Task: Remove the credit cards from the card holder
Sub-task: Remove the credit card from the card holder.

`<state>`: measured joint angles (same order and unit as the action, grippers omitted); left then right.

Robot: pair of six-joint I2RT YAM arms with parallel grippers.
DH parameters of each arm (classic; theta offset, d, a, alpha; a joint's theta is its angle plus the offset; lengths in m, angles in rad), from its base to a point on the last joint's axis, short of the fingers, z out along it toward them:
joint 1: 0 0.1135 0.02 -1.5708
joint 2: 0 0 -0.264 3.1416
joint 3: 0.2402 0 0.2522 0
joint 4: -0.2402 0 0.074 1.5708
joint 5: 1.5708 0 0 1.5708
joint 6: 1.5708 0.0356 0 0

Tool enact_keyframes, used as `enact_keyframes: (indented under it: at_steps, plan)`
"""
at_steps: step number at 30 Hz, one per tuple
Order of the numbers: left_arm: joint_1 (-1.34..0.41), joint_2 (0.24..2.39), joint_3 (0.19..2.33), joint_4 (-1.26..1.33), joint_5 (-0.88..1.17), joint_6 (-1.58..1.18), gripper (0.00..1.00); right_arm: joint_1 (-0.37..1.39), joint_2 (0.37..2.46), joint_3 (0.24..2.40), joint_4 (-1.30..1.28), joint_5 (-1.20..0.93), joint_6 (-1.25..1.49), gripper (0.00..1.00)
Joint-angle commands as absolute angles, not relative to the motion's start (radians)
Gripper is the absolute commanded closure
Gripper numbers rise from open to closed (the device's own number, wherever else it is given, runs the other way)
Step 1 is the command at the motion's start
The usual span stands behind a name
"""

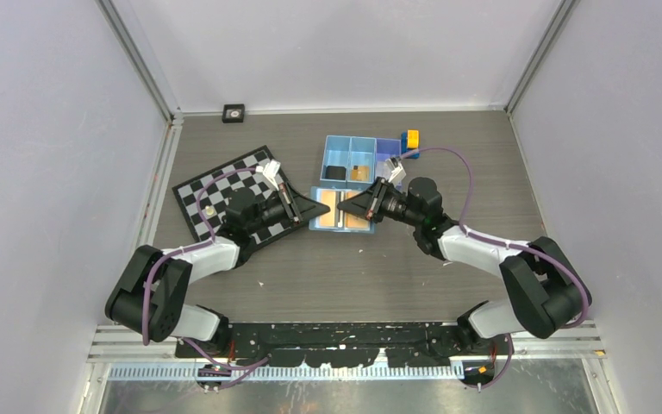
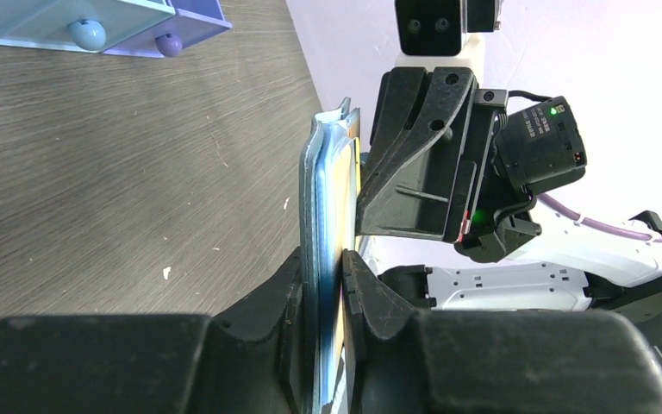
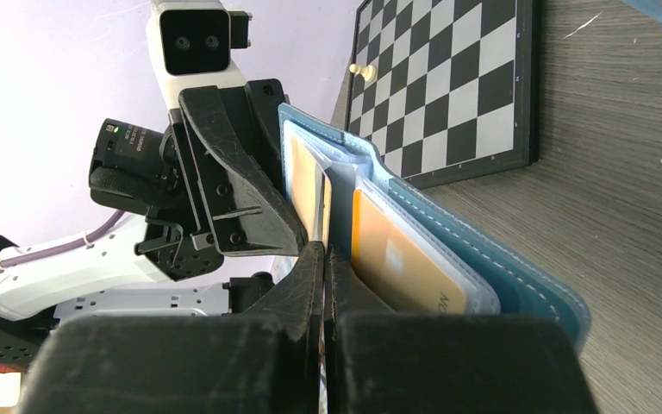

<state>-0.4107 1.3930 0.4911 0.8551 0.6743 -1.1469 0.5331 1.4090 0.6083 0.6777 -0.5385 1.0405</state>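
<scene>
On the table [image 1: 353, 276] — left gripper [image 2: 321, 285] pinches card holder [image 3: 517, 272]; credit cards' [image 3: 396, 259] print illegible.

Top: fixed high behind arm bases, looking down on whole table [image 1: 353, 276], far off.
Left wrist: low, close, aimed across at right gripper [image 2: 371, 194]; holder [image 2: 323, 224] edge-on in front.
Right wrist: low, close, aimed back at left gripper [image 3: 284, 207]; chessboard [image 3: 448, 78] beyond.
Shared by all: holder.
Top and left wrist: tray [image 2: 52, 21].
Top and right wrist: chessboard.

Tabletop [image 1: 353, 267] clutter
A chessboard [image 1: 211, 185] is laid near the left edge; a blue tray [image 1: 351, 159] and toy blocks [image 1: 411, 140] are set toward the far edge.
</scene>
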Motion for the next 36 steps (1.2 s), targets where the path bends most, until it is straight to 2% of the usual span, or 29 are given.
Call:
enact_keyframes:
  at_steps: [1,4,10,15,21,29,36]
  plan:
    - [-0.426,1.368,0.509,0.892,0.693,-1.128,0.81,0.544,1.364,0.621,0.664,-0.503,1.005,0.99]
    - [-0.420,1.348,0.500,0.882,0.678,-1.120,0.82,0.543,1.350,0.629,0.586,-0.464,0.974,0.99]
    - [-0.407,1.307,0.483,0.857,0.658,-1.106,0.75,0.544,1.334,0.624,0.571,-0.444,0.966,1.00]
    - [-0.405,1.305,0.481,0.854,0.656,-1.104,0.83,0.543,1.335,0.626,0.569,-0.441,0.967,1.00]
    - [-0.397,1.303,0.473,0.868,0.656,-1.113,0.84,0.544,1.333,0.624,0.566,-0.439,0.967,1.00]
    - [-0.383,1.290,0.454,0.901,0.653,-1.130,1.00,0.543,1.337,0.627,0.556,-0.434,0.967,1.00]
    - [-0.376,1.294,0.445,0.926,0.655,-1.146,1.00,0.543,1.354,0.629,0.572,-0.444,0.976,1.00]
